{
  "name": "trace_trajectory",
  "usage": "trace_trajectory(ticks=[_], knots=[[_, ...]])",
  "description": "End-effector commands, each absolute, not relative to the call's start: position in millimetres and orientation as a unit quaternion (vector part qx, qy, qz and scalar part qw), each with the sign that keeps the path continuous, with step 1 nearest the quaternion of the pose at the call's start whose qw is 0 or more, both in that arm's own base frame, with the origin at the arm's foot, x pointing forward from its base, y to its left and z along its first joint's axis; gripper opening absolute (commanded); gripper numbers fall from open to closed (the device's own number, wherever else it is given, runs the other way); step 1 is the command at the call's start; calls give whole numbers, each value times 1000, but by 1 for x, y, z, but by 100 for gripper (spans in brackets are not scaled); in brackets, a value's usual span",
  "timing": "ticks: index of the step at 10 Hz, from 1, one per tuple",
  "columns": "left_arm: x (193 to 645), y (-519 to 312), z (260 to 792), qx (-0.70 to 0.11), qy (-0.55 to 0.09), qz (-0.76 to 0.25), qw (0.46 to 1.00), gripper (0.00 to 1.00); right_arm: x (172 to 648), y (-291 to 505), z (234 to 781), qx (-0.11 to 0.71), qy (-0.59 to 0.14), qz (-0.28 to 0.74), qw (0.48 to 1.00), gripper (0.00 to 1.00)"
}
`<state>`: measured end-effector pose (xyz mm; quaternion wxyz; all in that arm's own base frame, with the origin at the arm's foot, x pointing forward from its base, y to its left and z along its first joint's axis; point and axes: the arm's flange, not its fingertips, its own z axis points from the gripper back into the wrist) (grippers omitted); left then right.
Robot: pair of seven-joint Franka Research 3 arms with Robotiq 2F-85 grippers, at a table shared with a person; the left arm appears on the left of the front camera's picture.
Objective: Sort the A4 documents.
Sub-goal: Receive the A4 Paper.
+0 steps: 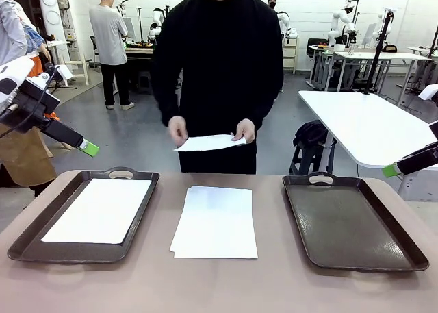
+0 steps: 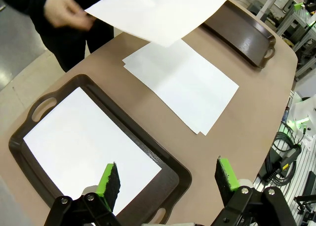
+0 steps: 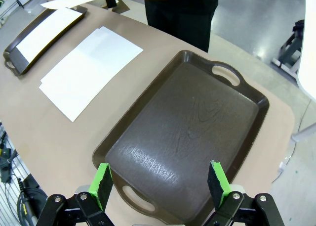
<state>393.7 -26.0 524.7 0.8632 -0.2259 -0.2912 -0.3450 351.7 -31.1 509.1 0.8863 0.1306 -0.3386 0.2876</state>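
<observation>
Both left gripper (image 2: 168, 176) and right gripper (image 3: 160, 181) stand open; better pinch the held sheet (image 1: 209, 143) level, above the far edge of the table (image 1: 274, 285).

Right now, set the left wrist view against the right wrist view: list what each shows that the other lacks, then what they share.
Left wrist, not right: the open left pincer over the left tray, high above its A4 sheet. Right wrist, not left: the open right pincer over the empty right tray, with its bare bottom in full. Shared: both trays, the A4 stack on the table between them, and the held sheet in a person's hand.
</observation>
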Motion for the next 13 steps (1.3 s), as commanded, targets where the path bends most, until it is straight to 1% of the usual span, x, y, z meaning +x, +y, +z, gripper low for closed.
trace_trajectory(ticks=[1,13], knots=[[394,-26,524,-228,-291,-345,863,100,353,-31,507,140,-338,288,885,100],[394,-26,524,-228,-291,-345,863,100,353,-31,507,140,-338,288,885,100]])
